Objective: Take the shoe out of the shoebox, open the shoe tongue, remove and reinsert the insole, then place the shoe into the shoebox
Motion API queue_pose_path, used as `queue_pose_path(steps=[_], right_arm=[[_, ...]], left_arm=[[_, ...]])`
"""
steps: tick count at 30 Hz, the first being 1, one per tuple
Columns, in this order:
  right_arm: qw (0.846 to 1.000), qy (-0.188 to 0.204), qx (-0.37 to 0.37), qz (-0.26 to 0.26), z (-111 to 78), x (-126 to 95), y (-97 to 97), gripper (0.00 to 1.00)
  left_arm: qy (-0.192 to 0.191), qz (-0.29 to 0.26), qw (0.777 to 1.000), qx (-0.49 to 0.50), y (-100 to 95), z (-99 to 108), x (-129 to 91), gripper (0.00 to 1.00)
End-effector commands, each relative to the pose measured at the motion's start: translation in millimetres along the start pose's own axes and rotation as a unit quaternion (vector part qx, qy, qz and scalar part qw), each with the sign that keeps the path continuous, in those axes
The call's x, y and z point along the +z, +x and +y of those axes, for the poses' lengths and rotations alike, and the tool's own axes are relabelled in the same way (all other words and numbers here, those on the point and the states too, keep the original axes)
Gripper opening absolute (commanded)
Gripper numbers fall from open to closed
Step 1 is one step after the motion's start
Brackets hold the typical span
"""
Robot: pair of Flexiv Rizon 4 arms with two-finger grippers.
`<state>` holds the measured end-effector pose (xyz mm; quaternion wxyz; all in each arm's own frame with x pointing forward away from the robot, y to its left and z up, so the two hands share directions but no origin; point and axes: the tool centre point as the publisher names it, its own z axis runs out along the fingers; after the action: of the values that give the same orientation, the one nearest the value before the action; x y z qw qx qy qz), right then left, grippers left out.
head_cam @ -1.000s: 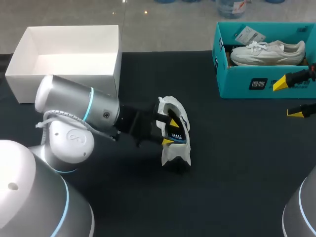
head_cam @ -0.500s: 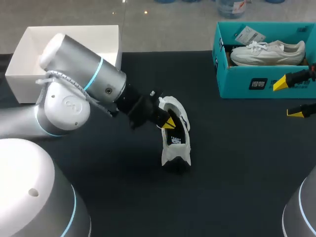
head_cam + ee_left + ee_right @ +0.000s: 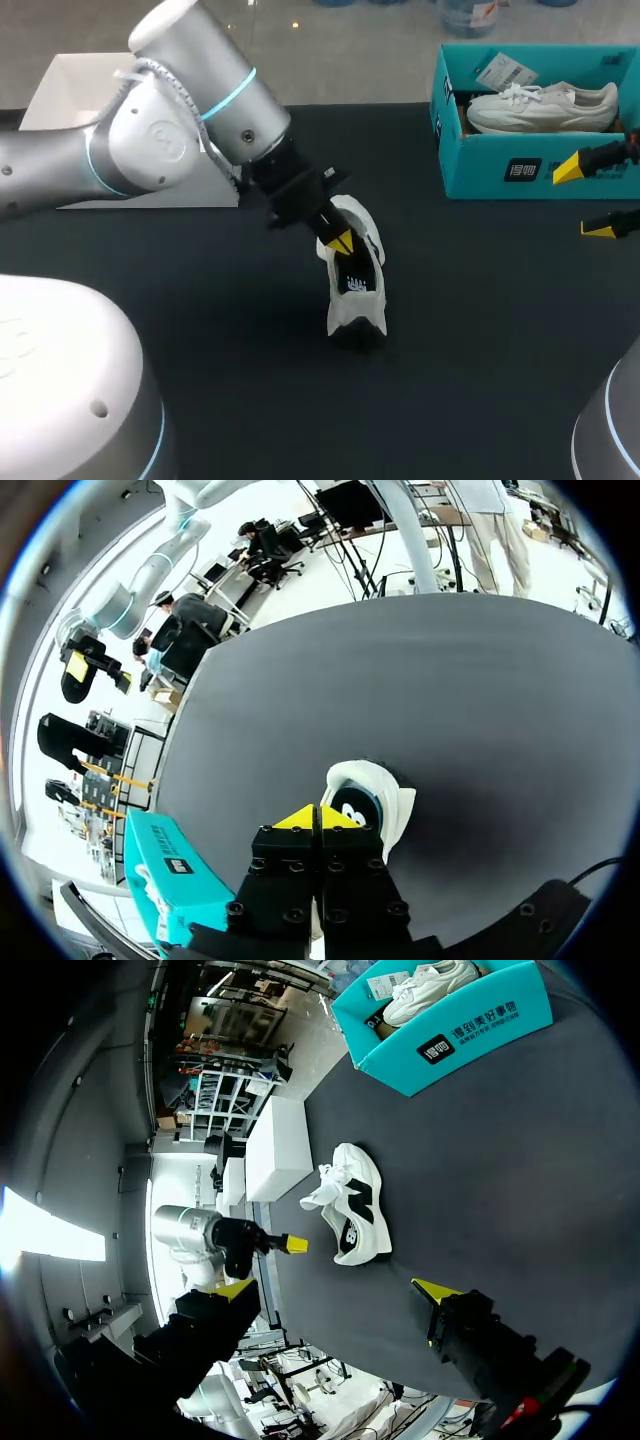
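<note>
A white shoe (image 3: 356,285) with a dark inside stands on the black table (image 3: 480,330), heel end toward me. My left gripper (image 3: 339,242) hangs over the far end of its opening, yellow tips pressed together and shut; nothing shows between them. In the left wrist view the shoe (image 3: 378,793) lies just ahead of the shut gripper (image 3: 320,817). The teal shoebox (image 3: 500,170) stands at the far right with another white shoe (image 3: 545,105) in it. My right gripper (image 3: 584,198) is open at the right edge, in front of that box. From the right wrist the shoe (image 3: 352,1210) lies ahead of the open gripper (image 3: 335,1288).
A white open box (image 3: 80,95) stands at the far left, partly hidden by my left arm (image 3: 190,110). The teal box (image 3: 450,1025) and white box (image 3: 275,1145) also appear in the right wrist view. Bare table lies around the shoe.
The left gripper's fingers, spread inside the shoe's opening a second ago, have closed and lifted slightly. The left arm swung up and toward the far side. The right arm kept still.
</note>
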<state>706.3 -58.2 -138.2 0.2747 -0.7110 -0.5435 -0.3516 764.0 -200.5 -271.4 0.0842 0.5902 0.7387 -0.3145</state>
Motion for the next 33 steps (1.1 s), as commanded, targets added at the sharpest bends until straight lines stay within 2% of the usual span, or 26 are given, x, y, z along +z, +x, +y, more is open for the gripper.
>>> queue_pose_path(steps=[1, 2, 3, 5, 8, 14, 17, 21, 33], right_arm=[[1.000, -0.001, 0.000, -0.001, -0.9, 1, -0.2, 1.00], [1.000, -0.001, 0.000, -0.001, -0.9, 1, -0.2, 1.00], [1.000, -0.001, 0.000, -0.001, -0.9, 1, -0.2, 1.00], [1.000, -0.001, 0.000, -0.001, -0.9, 1, -0.2, 1.00], [1.000, -0.001, 0.000, -0.001, -0.9, 1, -0.2, 1.00], [1.000, -0.001, 0.000, -0.001, -0.9, 1, -0.2, 1.00], [1.000, -0.001, 0.000, -0.001, -0.9, 1, -0.2, 1.00], [1.000, -0.001, 0.000, -0.001, -0.9, 1, -0.2, 1.00], [1.000, -0.001, 0.000, -0.001, -0.9, 1, -0.2, 1.00]], left_arm=[[-0.021, 0.079, 0.997, -0.011, -5.5, 6, 9, 0.00], [-0.036, 0.102, 0.994, -0.006, -5.4, 8, 15, 0.00], [-0.026, 0.111, 0.993, -0.012, -5.9, 9, 18, 0.00], [-0.043, 0.145, 0.989, 0.001, -5.4, 14, 26, 0.00], [-0.054, 0.165, 0.985, 0.002, -6.2, 19, 36, 0.00], [-0.036, 0.199, 0.979, 0.025, -0.4, 24, 52, 0.00], [-0.041, 0.220, 0.974, 0.035, 7.3, 28, 58, 0.00], [-0.019, 0.227, 0.973, 0.044, 17.2, 32, 65, 0.00], [-0.010, 0.245, 0.969, 0.035, 45.9, 35, 97, 0.00]])
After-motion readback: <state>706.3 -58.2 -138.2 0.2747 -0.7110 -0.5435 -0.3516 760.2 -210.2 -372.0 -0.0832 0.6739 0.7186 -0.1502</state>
